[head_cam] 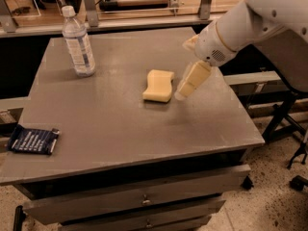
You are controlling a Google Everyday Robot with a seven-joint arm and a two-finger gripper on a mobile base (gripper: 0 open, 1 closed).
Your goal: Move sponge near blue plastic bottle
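One sponge (159, 86), bottle (78, 44), packet (32, 140); one gripper (191, 80) beside sponge.

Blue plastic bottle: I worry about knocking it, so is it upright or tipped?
Upright: the blue plastic bottle stands on its base, cap up. The gripper is beside the sponge.

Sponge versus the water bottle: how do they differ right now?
The pale yellow wavy-sided foam sponge lies flat mid-table; the clear plastic bottle with white cap stands upright at the far left corner. The sponge is low and opaque, the bottle tall, slim and see-through. The tool hovers beside the sponge only. Both rest on the grey table.
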